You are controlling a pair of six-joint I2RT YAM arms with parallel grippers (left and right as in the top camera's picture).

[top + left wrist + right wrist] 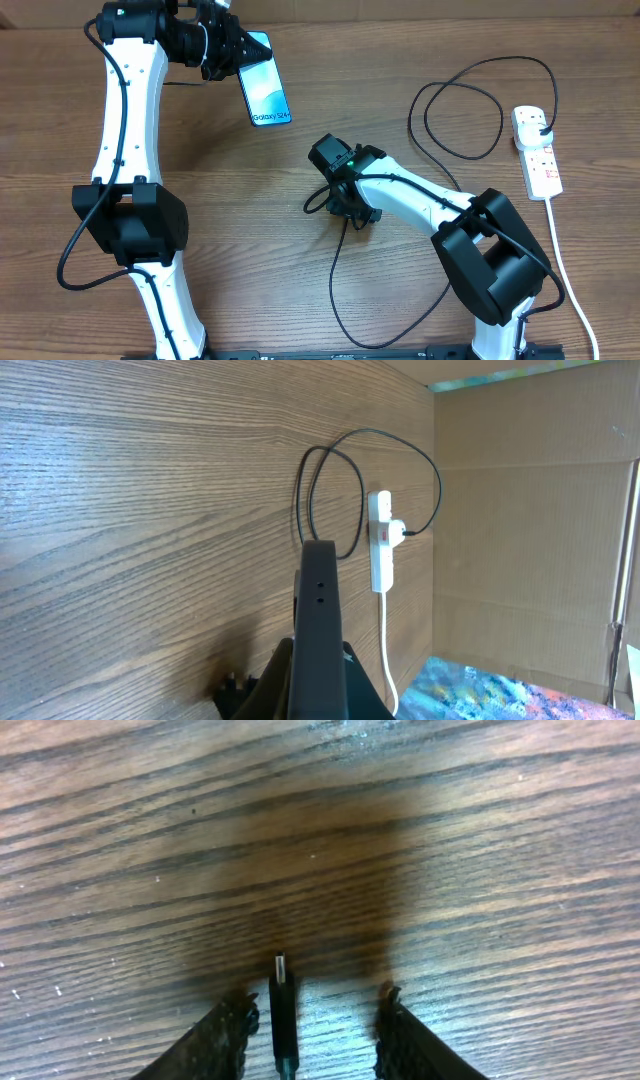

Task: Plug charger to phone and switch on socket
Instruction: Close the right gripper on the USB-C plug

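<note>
1. While the left tool [235,55] clenches the phone [265,92], well away from the socket [537,152], nothing is plugged into it.
2. The right tool [315,1015], unclenched, straddles the charger [281,1005] tip, nearer the socket.
3. Remaining: grasp, insert, switch on.

The charger [410,118] cable loops lie just left of the socket [538,152]; its plug occupies the socket's far end. The thick white cord [560,260] trails from the near end. The table [350,90] farther left is unobstructed.
</note>
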